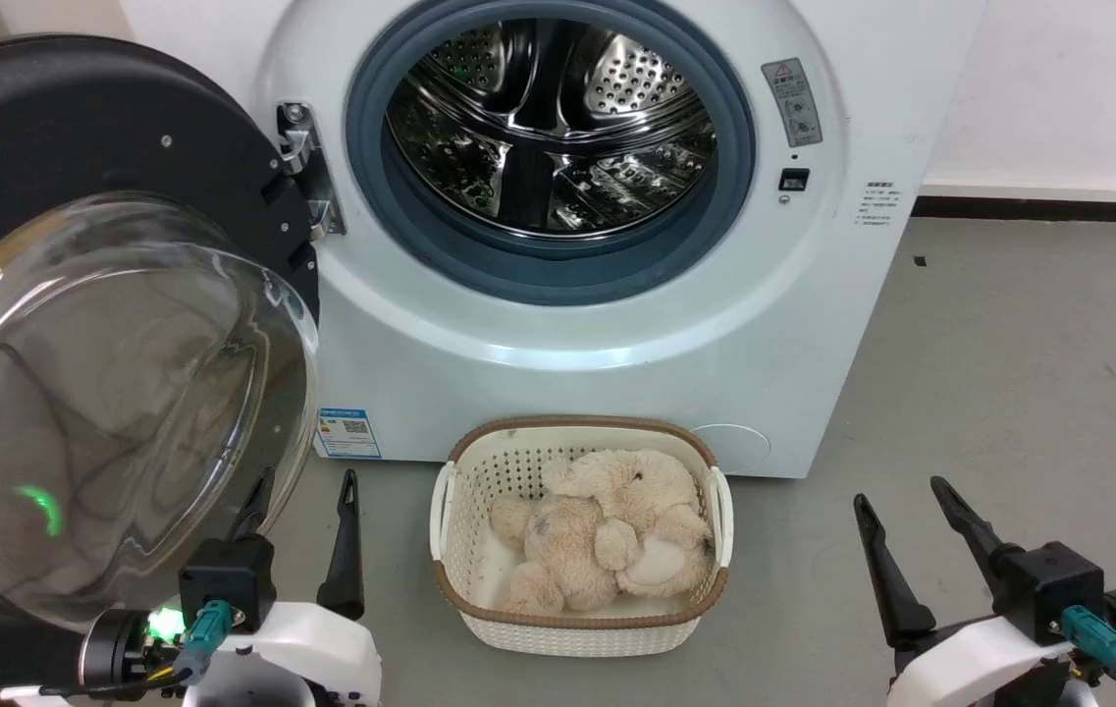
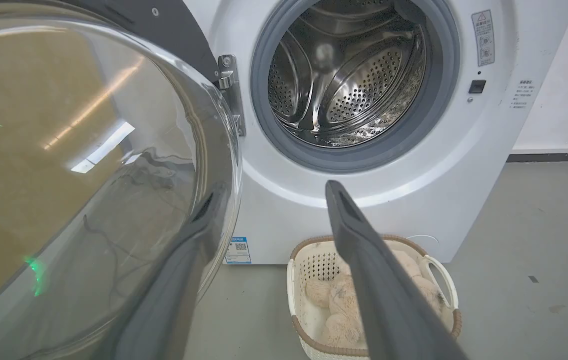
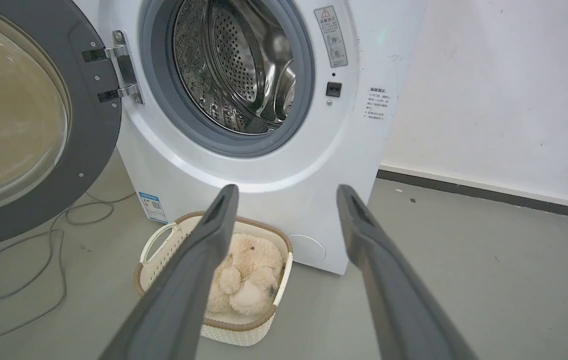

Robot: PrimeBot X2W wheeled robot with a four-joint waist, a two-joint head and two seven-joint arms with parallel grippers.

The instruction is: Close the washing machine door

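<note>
The washing machine (image 1: pixel 616 344) stands straight ahead, its steel drum (image 1: pixel 558 128) exposed inside the grey gasket. The washing machine door (image 1: pixel 77 108) is swung wide open on the left, hanging from its metal hinge (image 1: pixel 307 167), with the clear glass bowl (image 1: pixel 106 393) bulging toward me. My left gripper (image 1: pixel 305 486) is open at the bowl's lower right edge. In the left wrist view the door (image 2: pixel 89 150) covers the left half, and one finger of the left gripper (image 2: pixel 274 195) shows in front of the glass. My right gripper (image 1: pixel 898 491) is open over bare floor at the lower right, holding nothing.
A cream laundry basket (image 1: pixel 577 638) with a beige plush toy (image 1: pixel 607 530) sits on the floor against the machine's front, between my arms. A grey cable (image 3: pixel 39 260) loops on the floor under the door. A white wall (image 3: pixel 488 100) runs to the machine's right.
</note>
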